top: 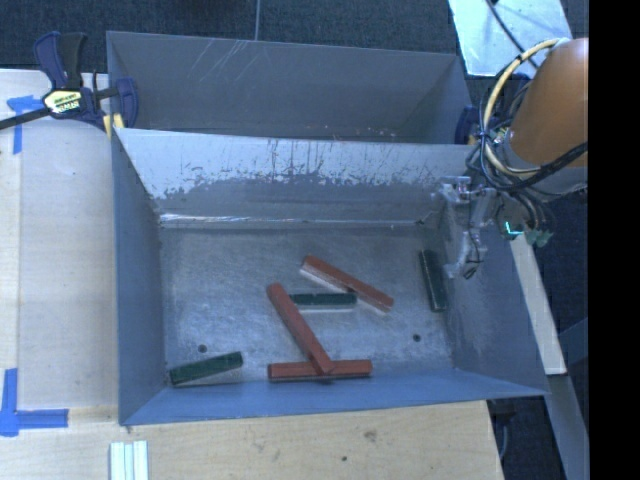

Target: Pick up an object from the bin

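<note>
Bin: a grey metal bin (135,288) with sloping walls is sitting open to the camera, and six small flat bars are lying on its floor.

Arm: the robot arm, with a rounded orange cover (558,98) and looped cables at its wrist, is reaching in over the bin's right rim.

Gripper: the gripper (468,258) is hanging beside the bin's right wall, near the far right corner of the floor. Whether it is released or clenched cannot be told from this angle.

Nearest thing: a short dark green flat bar (432,280) is lying along the foot of the right wall, running from far to near. Its far end is sitting just beside and below the gripper. Whether the two are touching cannot be told.

Middle of the floor: a pale reddish-brown flat bar (347,282) is lying on a slant, its right end pointing toward the near right corner. A second dark green bar (322,299) is lying just on its near side, roughly parallel to the bin's near edge.

Crossing pair: a long red-brown bar (298,328) is running diagonally from the floor's middle toward the near edge, meeting the left end of the second dark green bar. Its near end is crossing a shorter red-brown bar (345,371), which is lying along the near edge.

Near left corner: a third dark green bar (205,368) is lying alone, well apart from the gripper.
</note>
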You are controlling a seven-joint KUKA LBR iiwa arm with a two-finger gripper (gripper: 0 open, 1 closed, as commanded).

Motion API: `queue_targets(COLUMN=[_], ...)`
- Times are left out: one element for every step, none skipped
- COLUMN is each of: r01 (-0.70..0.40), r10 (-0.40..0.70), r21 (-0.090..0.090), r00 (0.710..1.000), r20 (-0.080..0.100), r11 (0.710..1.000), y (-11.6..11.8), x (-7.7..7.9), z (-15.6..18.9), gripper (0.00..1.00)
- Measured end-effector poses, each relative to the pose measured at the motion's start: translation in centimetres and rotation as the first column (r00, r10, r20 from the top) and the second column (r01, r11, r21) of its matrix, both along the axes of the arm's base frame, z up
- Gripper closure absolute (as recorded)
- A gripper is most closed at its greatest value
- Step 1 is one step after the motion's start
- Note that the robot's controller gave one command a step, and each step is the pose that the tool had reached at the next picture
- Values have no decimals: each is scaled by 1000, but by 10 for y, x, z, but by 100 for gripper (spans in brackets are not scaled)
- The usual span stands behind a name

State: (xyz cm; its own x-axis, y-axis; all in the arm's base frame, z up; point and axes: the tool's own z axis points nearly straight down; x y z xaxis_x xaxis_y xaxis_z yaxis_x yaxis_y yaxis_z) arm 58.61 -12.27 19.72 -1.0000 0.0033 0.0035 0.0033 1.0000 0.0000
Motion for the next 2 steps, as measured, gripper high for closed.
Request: queue_targets(r01=[-24, -24], r10=[24, 24], r21=[3, 2], r00=[1000, 1000], r20=[-1, 2], r11=[1000, 1000], y=[53, 94], x=[-8, -26], z=[-99, -129], gripper=[0, 0])
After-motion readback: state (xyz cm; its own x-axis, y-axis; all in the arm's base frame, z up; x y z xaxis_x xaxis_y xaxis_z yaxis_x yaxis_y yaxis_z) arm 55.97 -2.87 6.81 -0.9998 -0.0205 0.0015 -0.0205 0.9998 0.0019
